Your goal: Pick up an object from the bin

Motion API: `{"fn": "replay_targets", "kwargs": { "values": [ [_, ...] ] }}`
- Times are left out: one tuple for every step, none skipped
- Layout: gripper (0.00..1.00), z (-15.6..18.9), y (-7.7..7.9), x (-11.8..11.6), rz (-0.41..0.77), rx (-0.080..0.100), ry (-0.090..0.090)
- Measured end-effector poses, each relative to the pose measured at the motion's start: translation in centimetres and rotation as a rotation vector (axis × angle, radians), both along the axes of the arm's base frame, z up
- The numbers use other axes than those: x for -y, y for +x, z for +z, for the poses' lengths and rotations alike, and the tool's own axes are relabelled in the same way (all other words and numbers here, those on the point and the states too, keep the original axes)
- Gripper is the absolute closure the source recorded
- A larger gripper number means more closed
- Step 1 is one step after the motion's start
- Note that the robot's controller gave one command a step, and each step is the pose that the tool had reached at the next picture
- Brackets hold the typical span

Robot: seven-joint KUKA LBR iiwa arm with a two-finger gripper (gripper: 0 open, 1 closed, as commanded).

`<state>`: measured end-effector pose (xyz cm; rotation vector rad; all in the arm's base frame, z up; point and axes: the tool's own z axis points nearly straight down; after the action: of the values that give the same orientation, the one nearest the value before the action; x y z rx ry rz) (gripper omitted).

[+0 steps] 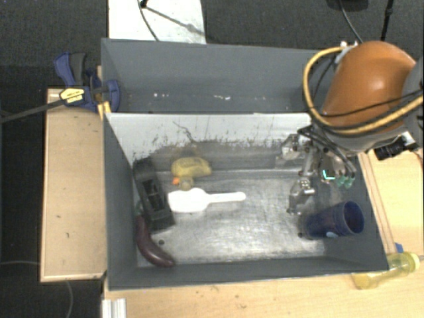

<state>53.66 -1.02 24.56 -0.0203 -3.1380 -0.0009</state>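
Blue cup (334,220) lies tipped over just beside the gripper (296,204), handy for grabbing, I'd say. Whether the gripper is clenched, I cannot tell.

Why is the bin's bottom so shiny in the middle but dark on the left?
In the camera view the bare metal floor reflects the light as a pale sheen; the white scoop looks brightest; the left wall lies in shade, so the black block and purple eggplant beside it nearly merge with it.

Single camera above grey bin (199,78), looking down from slightly one side, whole bin framed, arm (368,78) at right
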Motion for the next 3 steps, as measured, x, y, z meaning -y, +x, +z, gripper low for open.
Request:
{"fn": "replay_targets", "kwargs": {
  "values": [
    [0.0, 0.3, 0.1, 0.0, 0.0, 0.007, 0.0],
    [0.0, -5.2, 1.0, -4.3, 0.01, 0.013, 0.0],
    [0.0, -9.5, -0.1, -8.8, 0.135, 0.006, 0.0]
  ]
}}
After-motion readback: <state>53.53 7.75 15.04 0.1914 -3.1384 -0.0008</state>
